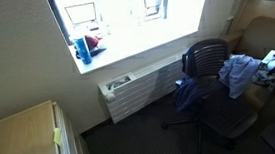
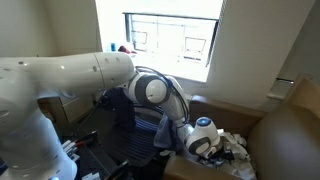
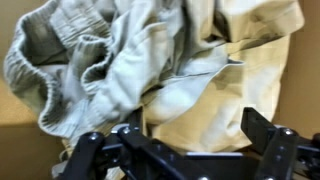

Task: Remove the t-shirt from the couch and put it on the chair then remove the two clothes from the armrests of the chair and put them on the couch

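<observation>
In the wrist view a crumpled cream t-shirt lies on the tan couch. My gripper is open just above it, with a dark finger on each side of a fold. In an exterior view the gripper hangs low over the pale clothes on the couch. The black office chair stands beside the couch. A dark blue cloth hangs on one armrest and a light blue cloth on the other. A blue cloth also shows behind my arm.
A white radiator sits under the window behind the chair. A wooden cabinet stands in the near corner. My white arm fills much of one exterior view. The floor around the chair is dark carpet.
</observation>
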You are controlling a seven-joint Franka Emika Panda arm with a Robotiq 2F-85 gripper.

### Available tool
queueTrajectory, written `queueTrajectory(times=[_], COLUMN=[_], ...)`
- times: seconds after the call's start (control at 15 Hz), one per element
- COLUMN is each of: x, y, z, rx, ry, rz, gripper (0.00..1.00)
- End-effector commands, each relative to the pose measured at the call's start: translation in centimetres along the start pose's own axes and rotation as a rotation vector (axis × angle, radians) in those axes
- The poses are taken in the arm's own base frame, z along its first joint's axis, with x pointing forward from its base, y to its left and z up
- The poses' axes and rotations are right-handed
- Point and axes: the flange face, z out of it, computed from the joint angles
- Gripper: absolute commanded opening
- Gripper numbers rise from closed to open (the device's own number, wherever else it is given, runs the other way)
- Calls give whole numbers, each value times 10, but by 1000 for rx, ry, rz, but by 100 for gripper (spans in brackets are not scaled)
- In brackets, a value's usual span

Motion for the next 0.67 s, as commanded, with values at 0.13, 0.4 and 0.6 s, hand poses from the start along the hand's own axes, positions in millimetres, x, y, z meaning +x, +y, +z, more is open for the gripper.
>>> queueTrajectory(times=[0.13, 0.4, 0.6], x=[6, 0, -17], y=[-39, -44, -44], z=[-41, -43, -43], rx=[232, 225, 73], ry=[102, 87, -19], rz=[109, 102, 78], gripper=[100, 100, 100])
